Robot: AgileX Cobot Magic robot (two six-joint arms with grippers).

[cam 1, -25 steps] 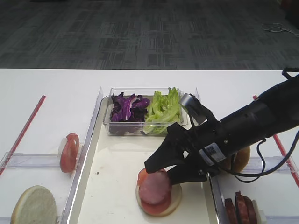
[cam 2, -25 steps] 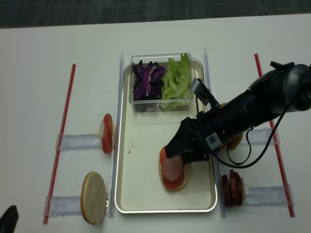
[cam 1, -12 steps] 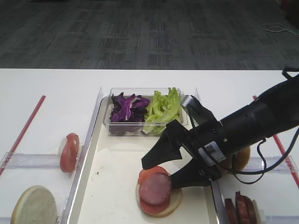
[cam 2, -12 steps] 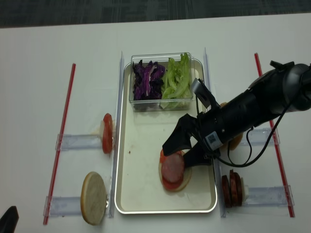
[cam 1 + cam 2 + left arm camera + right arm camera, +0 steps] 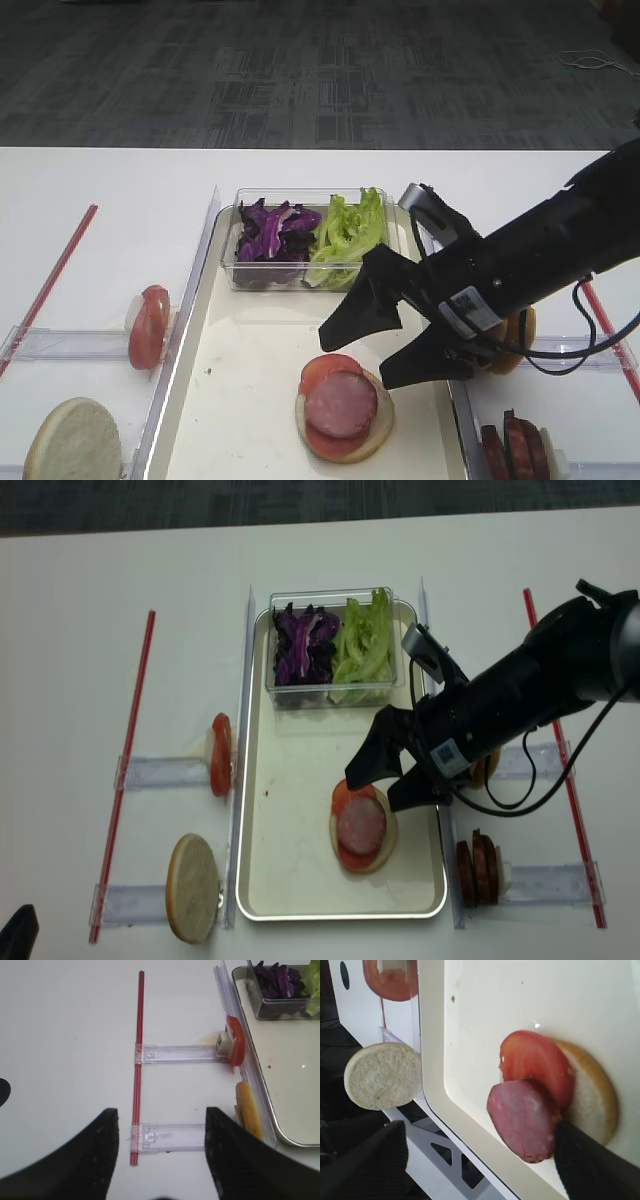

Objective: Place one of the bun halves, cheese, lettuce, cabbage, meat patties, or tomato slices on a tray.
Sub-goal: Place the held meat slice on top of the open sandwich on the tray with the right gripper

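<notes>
Right pincer hung wide open and empty just above the meat patty (already stacked), so lift straight up.

On the cream tray a pink meat patty tops a tomato slice and bun half — stacked flat.

white table, tray, red strips, clear holders
</notes>
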